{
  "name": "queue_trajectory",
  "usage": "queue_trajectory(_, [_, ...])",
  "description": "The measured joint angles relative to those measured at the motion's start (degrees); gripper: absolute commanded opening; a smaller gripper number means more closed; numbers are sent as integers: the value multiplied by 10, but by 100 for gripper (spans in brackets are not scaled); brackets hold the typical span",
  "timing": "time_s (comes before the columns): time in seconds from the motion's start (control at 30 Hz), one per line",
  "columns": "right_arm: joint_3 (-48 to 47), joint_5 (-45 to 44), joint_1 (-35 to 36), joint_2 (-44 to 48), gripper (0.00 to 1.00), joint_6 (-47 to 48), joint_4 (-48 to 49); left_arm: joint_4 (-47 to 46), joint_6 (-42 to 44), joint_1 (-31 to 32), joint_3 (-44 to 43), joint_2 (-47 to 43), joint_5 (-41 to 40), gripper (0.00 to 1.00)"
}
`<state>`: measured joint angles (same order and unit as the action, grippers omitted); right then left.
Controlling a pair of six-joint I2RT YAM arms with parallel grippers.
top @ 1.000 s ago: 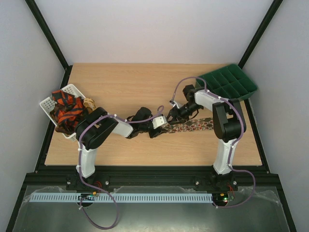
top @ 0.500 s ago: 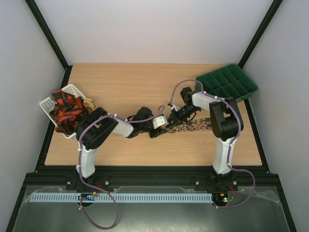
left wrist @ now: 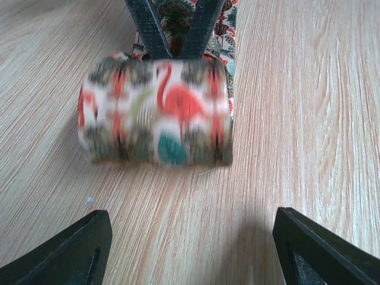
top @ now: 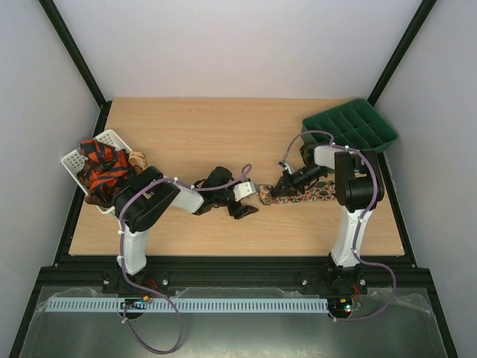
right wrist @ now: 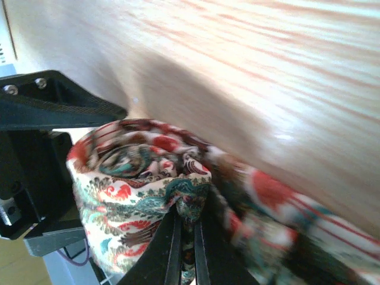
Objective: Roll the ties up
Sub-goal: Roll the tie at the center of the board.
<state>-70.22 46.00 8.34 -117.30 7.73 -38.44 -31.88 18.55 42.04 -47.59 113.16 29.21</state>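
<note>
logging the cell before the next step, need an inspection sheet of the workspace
surface: wooden table, small speck near the roll
job's things: tie partly rolled, roll at its left end; more ties heaped in basket
clutter: green tray at far right corner
grippers: left tool open, apart from roll; right tool shut on tie beside roll
cables: purple cables along both arms
surroundings: white walls, black frame
</note>
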Motion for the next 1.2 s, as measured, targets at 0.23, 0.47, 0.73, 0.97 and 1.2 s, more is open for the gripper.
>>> queue_trajectory(0.23, [5,-16,-22,-7,1,9,0,-14,-7,0,-12,15,11,80])
queue_trajectory(0.47, [5,-16,-14,-7,1,8,2,-32,-25,2,-68,62,21,78])
queue_trajectory(0.73, [-4,-8,34,-12,2,-18,27,-24,-17,2,-90,79,30,44])
queue_trajectory(0.97, [-11,-11,40,-13,22,-14,21,-17,21,2,-67,61,17,40])
queue_trajectory(1.2, [-3,2,40,35,42,-9,3,-14,45,4,-42,42,9,41])
